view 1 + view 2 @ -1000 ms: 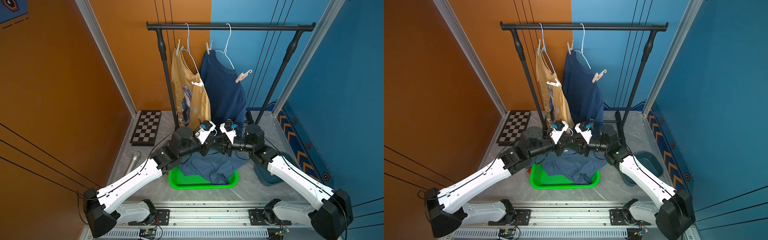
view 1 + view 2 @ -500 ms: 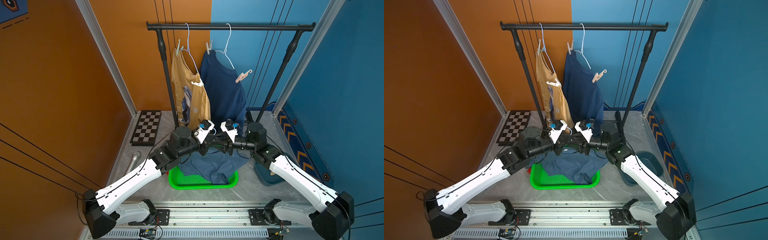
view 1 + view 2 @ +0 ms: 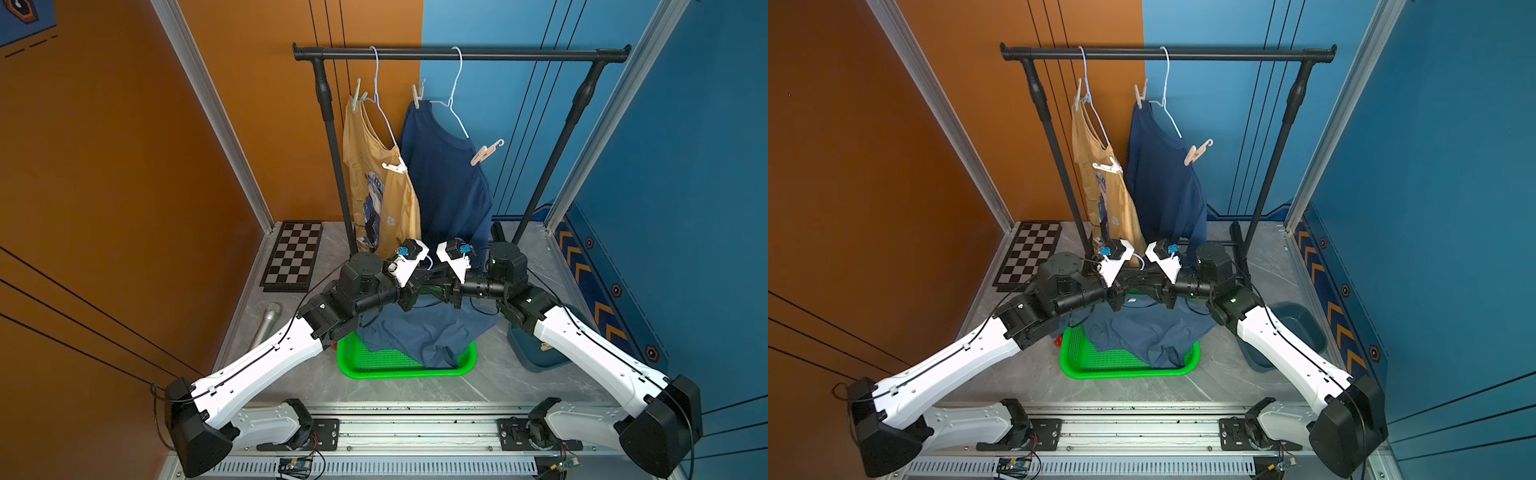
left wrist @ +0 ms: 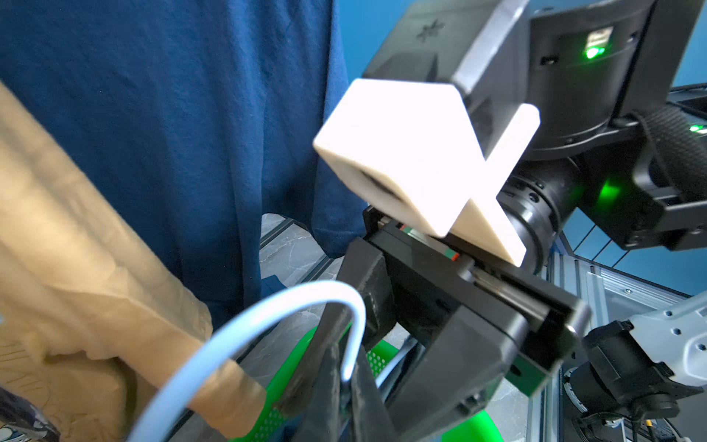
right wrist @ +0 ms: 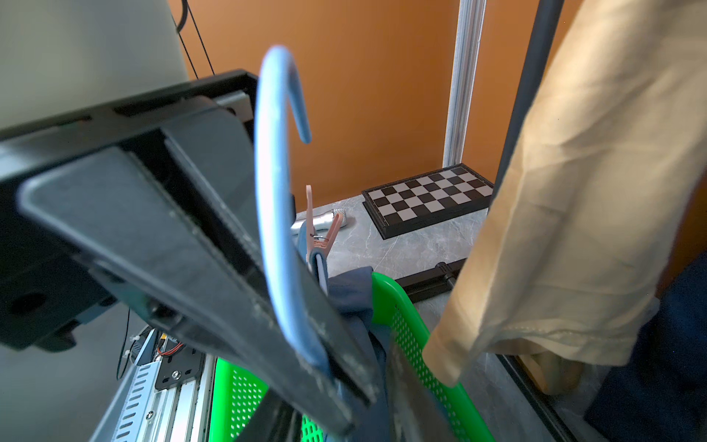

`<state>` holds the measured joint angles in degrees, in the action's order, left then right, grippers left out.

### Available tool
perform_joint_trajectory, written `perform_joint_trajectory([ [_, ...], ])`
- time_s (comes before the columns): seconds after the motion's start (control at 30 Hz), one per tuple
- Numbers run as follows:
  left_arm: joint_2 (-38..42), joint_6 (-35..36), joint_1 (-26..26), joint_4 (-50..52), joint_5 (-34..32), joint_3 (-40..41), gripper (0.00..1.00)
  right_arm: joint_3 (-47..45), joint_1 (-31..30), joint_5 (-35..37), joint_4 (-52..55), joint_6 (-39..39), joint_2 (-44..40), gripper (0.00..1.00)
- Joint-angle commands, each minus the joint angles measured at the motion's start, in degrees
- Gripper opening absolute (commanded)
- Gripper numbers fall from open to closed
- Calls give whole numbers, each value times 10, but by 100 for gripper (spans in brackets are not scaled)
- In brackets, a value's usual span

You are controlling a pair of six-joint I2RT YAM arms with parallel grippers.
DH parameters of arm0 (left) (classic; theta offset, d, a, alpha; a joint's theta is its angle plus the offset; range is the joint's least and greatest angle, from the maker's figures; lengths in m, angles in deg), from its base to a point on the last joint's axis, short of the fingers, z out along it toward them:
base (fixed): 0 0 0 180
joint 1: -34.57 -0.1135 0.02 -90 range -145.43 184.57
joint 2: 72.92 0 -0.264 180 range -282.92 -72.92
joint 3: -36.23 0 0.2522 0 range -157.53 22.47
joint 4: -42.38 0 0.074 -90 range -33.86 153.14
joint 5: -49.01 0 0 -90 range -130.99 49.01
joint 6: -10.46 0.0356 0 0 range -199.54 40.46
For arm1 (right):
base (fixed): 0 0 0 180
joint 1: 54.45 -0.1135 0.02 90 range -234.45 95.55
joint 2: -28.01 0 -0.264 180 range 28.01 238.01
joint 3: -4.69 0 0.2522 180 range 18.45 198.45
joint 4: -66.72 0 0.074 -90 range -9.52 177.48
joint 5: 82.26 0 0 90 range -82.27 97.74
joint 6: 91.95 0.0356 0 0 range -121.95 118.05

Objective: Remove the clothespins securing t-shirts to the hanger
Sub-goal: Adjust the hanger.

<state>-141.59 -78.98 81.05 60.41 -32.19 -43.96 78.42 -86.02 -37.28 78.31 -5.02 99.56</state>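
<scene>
The left tool (image 4: 338, 377) and the right tool (image 3: 432, 286) are lifting together a little above the green basket (image 3: 465, 365), and the pale blue hanger hook (image 4: 267, 317) between them is going up with them. The right arm's black wrist joint (image 3: 505, 259) is also rising slightly against the navy shirt (image 3: 449, 178). The right tool's jaws are narrowing compared with a second ago.

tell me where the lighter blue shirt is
In both top views the lighter blue shirt lies draped over the green basket, centre floor, in front of the clothes rack.
</scene>
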Motion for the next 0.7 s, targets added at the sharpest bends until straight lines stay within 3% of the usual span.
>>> perform_joint_trajectory([
  [0.0, 6, -9, -4, -19, 17, -1, 0, 23, -5, -11, -20, -2, 11, 31],
  [0.3, 11, -12, -9, -23, 6, 8, 1, 34, -7, -19, 1, -17, 12, 1],
  [0.4, 16, -16, -14, -26, 9, 14, 5, 40, -6, -21, 17, -29, 10, 0],
  [0.47, 19, -16, -17, -27, 11, 19, 12, 45, -5, -24, 27, -36, 10, 0],
  [0.57, 26, -18, -21, -23, 18, 23, 34, 50, -6, -30, 37, -44, 11, 0],
  [0.67, 36, -14, -27, -4, 23, 25, 39, 55, -3, -37, 48, -54, 13, 0],
])
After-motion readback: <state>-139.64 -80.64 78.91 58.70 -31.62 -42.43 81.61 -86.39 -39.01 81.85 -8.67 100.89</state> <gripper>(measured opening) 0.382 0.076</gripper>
